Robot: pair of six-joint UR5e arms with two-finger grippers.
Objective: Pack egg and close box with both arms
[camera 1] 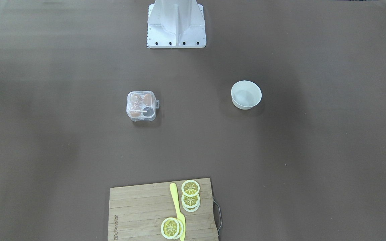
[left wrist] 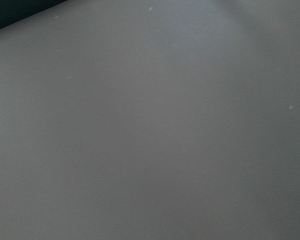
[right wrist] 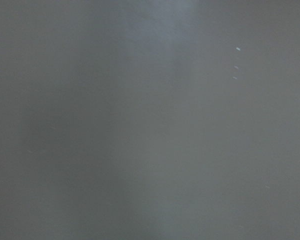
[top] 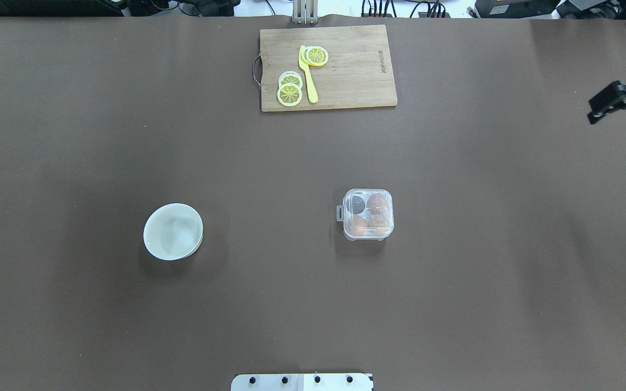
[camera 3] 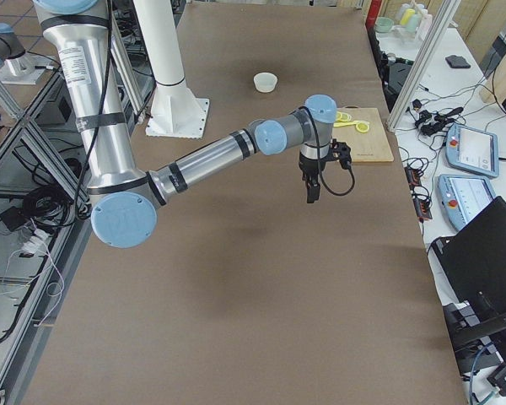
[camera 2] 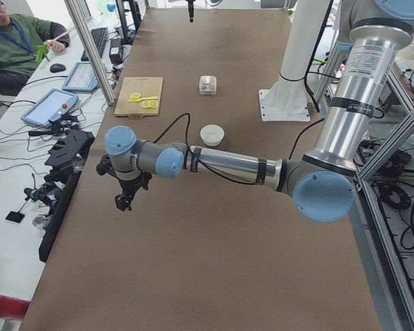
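The box (top: 368,214) is a clear plastic case standing mid-table with its lid down and its latch tab toward the bowl. Three brown eggs lie inside, so I cannot single out the egg (top: 378,203); one cell looks dark and empty. The same box (camera 1: 141,105) shows in the front view. My right gripper (top: 598,111) hangs at the table's far right, well away from the box, cut off by the frame, and I cannot tell whether it is open or shut. My left gripper (camera 2: 123,201) hovers above the left end, seen only from the side, state unclear. Both wrist views show only blurred table.
A white bowl (top: 173,231) with nothing in it stands to the left of the box. A wooden cutting board (top: 328,68) with lemon slices and a yellow knife lies at the far edge. The white pedestal base (camera 1: 176,25) is at the robot's side.
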